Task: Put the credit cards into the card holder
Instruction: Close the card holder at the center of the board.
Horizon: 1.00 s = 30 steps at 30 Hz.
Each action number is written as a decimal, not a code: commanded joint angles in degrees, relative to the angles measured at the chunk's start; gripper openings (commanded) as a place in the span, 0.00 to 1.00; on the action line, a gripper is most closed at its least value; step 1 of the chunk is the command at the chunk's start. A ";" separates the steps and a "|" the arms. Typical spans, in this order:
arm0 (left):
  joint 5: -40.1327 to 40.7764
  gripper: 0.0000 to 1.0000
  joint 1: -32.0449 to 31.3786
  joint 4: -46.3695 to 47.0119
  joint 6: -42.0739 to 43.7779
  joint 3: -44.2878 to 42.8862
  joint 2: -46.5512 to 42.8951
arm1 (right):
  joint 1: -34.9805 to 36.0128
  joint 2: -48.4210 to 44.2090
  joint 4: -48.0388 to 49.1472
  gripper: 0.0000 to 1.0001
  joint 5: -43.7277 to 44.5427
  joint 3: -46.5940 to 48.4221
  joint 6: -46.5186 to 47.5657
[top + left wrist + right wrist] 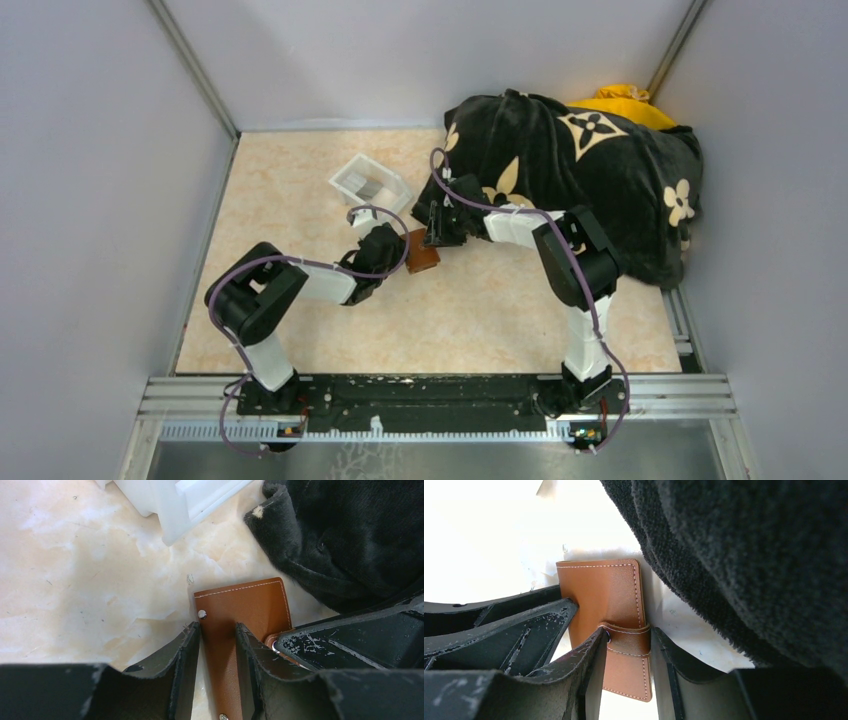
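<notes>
The brown leather card holder (424,256) lies on the table between both grippers. In the left wrist view the card holder (245,605) shows a snap stud at its left edge. My left gripper (217,630) stands over that edge, jaws a narrow gap apart, one finger on the leather and one beside it; it also shows from above (392,252). My right gripper (629,637) is part open over the closure strap of the card holder (599,590). From above the right gripper (437,232) is at the holder's far side. Greyish credit cards (372,186) lie in the clear tray.
The clear plastic tray (350,178) stands just beyond the left gripper and shows in the left wrist view (175,510). A black blanket with tan flowers (570,170) fills the back right, close to the holder (360,540) (749,555). A yellow item (620,103) lies behind it.
</notes>
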State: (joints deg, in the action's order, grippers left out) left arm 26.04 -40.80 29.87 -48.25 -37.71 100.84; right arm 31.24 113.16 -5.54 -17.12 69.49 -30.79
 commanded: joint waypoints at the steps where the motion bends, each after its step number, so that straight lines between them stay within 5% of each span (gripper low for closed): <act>1: -4.43 0.41 0.01 -12.91 -0.01 3.59 4.89 | -0.66 5.65 -7.19 0.37 9.83 -1.34 1.52; 30: -5.39 0.40 0.01 -12.89 -0.23 3.48 4.69 | 3.91 3.11 -7.06 0.34 21.07 -6.41 2.48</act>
State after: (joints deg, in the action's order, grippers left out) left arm 25.78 -40.71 31.62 -49.04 -37.04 101.14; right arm 34.26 112.75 -1.21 -5.76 68.18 -31.09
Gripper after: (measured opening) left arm 0.397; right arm 0.338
